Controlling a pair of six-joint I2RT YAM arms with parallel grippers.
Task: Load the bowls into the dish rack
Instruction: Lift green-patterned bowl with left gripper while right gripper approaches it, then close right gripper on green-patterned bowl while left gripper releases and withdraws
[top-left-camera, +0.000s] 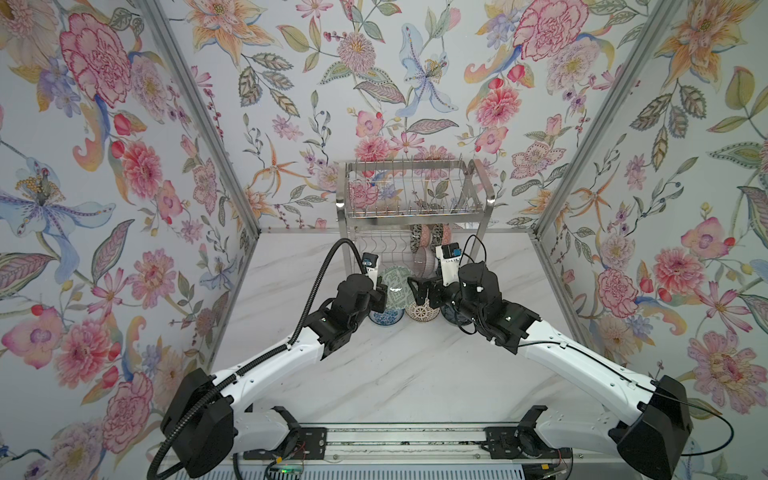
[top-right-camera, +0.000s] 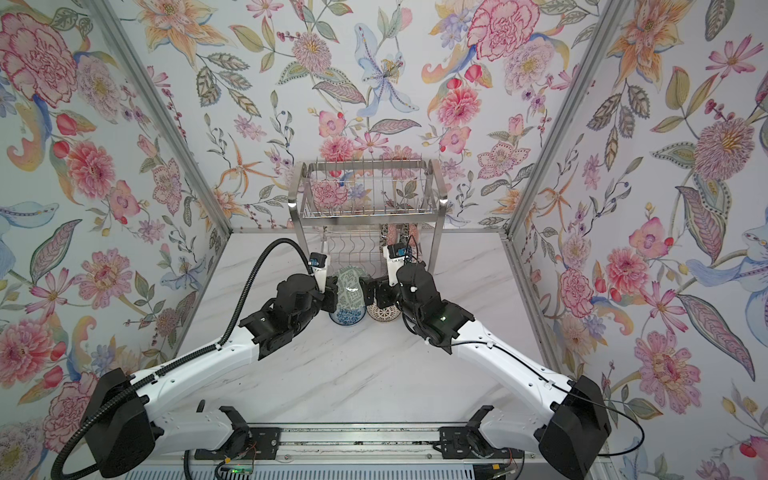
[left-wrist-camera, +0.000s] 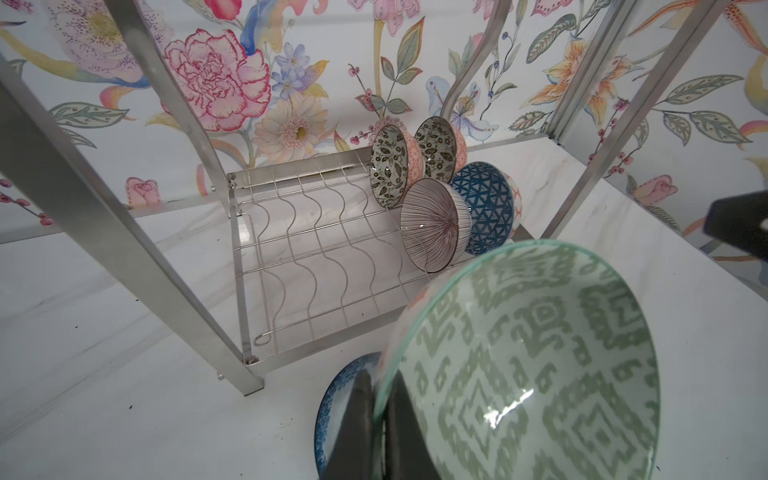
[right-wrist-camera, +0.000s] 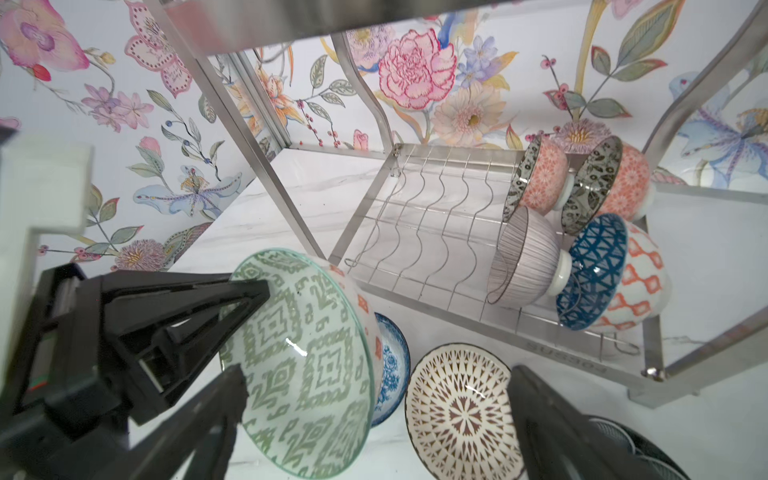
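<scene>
Left gripper (left-wrist-camera: 379, 415) clamped on rim of green-patterned bowl (left-wrist-camera: 519, 365), tilted before dish rack (top-left-camera: 415, 219); right gripper (right-wrist-camera: 376, 372), jaws wide apart and empty, near brown-and-white bowl (right-wrist-camera: 457, 411).

The white, grey-veined marble-look tabletop (top-left-camera: 395, 374) carries the dish rack (top-left-camera: 415, 195), which stands on its flat band legs near the back wall. In front of the rack, a blue floral bowl (right-wrist-camera: 390, 370), a cream-and-brown starburst bowl (right-wrist-camera: 457, 411) and a largely hidden dark bowl (right-wrist-camera: 648, 457) sit upright in a row.
</scene>
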